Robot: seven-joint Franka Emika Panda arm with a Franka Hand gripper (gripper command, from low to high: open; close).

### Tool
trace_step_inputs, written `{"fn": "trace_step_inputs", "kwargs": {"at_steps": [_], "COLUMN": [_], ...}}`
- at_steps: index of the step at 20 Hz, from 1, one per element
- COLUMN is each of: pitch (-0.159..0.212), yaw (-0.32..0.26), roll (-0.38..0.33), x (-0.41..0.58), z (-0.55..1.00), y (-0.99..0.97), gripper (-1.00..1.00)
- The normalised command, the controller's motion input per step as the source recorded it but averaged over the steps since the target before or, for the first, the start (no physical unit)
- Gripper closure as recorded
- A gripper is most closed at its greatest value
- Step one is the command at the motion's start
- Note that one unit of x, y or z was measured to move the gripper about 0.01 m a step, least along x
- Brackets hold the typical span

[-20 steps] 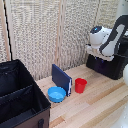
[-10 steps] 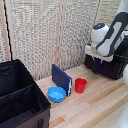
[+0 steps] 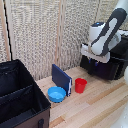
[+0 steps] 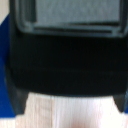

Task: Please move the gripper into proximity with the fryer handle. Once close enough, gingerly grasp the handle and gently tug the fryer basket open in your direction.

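In the exterior view the boxy black air fryer (image 3: 109, 70) stands at the right on the wooden table. The bulky white arm reaches down in front of it, and my gripper (image 3: 90, 56) hangs right at the fryer's face. The arm and gripper hide the fryer handle, and the basket front shows only partly. In the wrist view the black fryer body (image 4: 65, 65) fills the picture very close, with a grey panel (image 4: 70, 10) at one edge. A blurred blue shape (image 4: 4, 70) lies at the side. I cannot make out the fingers' spacing.
A large black divided bin (image 3: 20, 97) stands at the exterior view's left. A blue bowl (image 3: 56, 94), an upright blue board (image 3: 61, 77) and a red cup (image 3: 80, 85) sit mid-table. A slatted wall (image 3: 40, 35) runs behind. Wooden tabletop (image 3: 95, 107) lies in front.
The arm has shifted clearly near the fryer. The bin, bowl, board and cup have not moved.
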Motion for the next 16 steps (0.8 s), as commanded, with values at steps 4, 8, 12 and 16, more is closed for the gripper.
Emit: {"fn": "trace_step_inputs", "kwargs": {"at_steps": [4, 8, 12, 16], "pitch": [0.0, 0.0, 0.0, -0.021], "yaw": [-0.105, -0.078, -0.17, -0.219], "roll": [0.062, 0.065, 0.005, 0.002], "x": [0.029, 0.204, 0.324, 0.088], "z": [0.0, -0.02, -0.24, -0.04], "y": [0.81, 0.47, 0.07, 0.01], "gripper": [1.0, 1.0, 1.0, -1.0]}}
